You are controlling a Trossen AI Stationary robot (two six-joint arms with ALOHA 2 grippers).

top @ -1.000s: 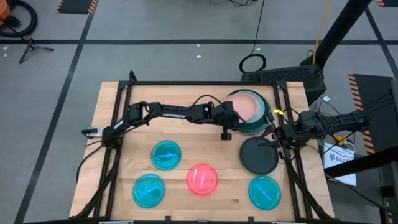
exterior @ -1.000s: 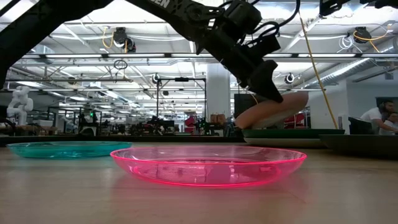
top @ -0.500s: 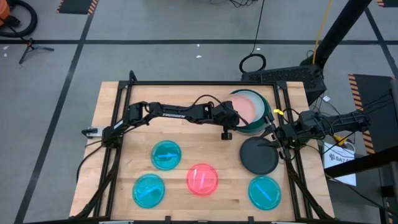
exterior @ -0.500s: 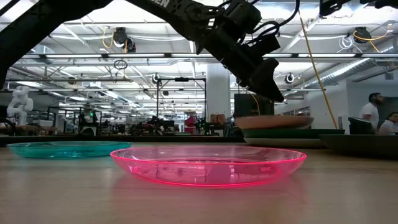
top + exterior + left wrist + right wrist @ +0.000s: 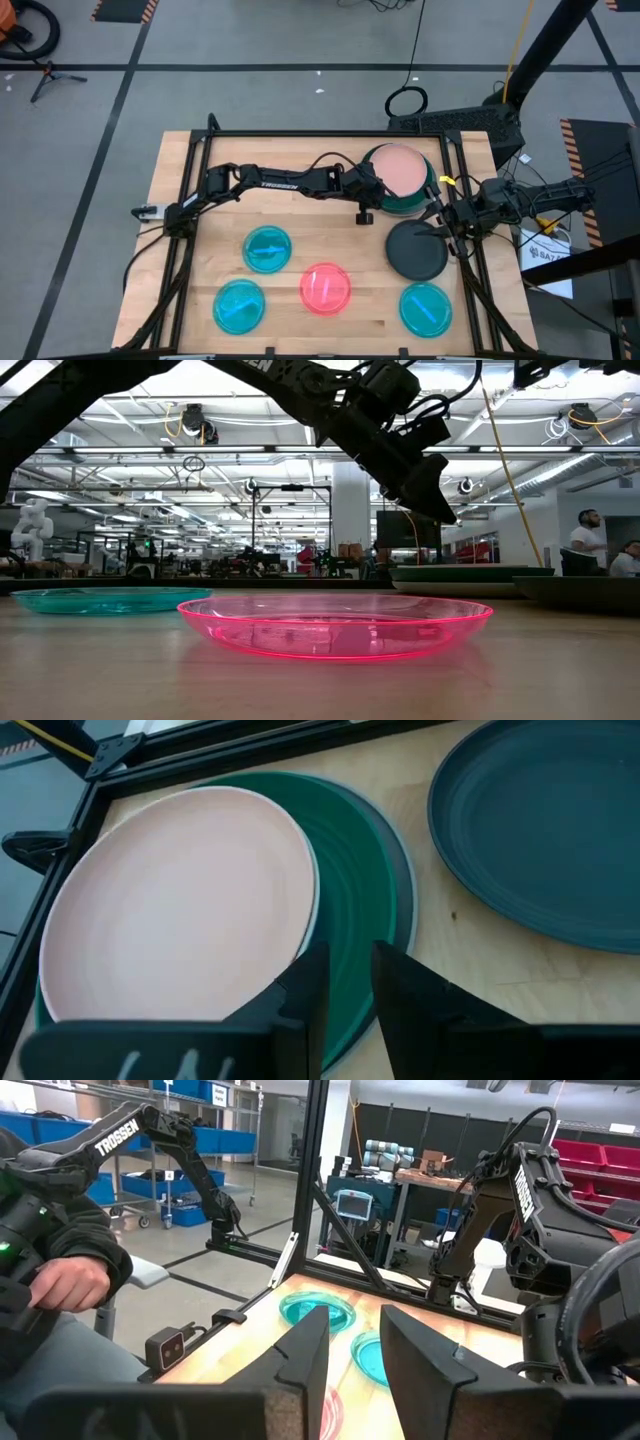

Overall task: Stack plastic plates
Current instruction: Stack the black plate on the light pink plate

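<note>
Left gripper (image 5: 364, 203) upper centre of high view, fingers apart, clamped on nothing, just beside the stack's near rim. Peach-pink plate (image 5: 402, 170) flat atop large dark green plate (image 5: 430, 185), upper right of table (image 5: 180, 160). Step in hand, by judgement: release of peach plate onto stack. Next: back off, reach for black plate (image 5: 416, 250), lower right. Red-pink plate (image 5: 326, 288) and three cyan plates (image 5: 267, 248) along lower edge. Right gripper (image 5: 446, 222) idle at right edge, fingers slightly apart, empty.

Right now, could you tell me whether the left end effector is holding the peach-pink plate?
No, in the left wrist view the left end effector has a bare gap between its fingers, and the peach-pink plate lies flat on the dark green plate.
</note>
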